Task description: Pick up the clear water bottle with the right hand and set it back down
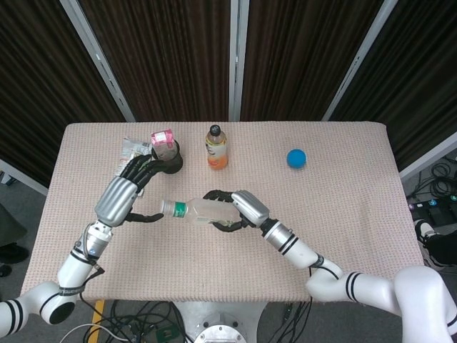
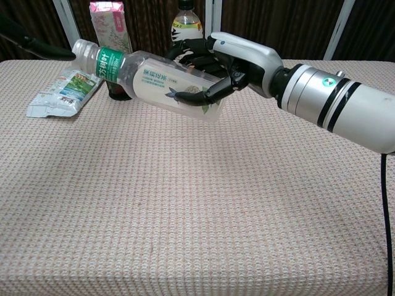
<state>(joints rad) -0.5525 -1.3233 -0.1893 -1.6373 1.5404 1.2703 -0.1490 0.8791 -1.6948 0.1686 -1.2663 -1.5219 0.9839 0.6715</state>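
Bottle, clear, green-banded: the clear water bottle (image 2: pixel 154 80) is aloft over mid-table, lying nearly sideways, cap toward my left. My right hand (image 2: pixel 225 65) wraps its lower body. My left hand (image 1: pixel 132 191) hovers near the cap, fingers spread, holding nothing. Step: carry. Next, I judge: tilt it upright, then lower onto the table (image 2: pixel 185 216).

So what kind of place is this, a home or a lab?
Most likely a robotics lab or test room, not a home. A cloth-covered table stands against dark curtains hung between metal posts, loose cables lie on the floor below, and the right hand holds a bottle over the table.
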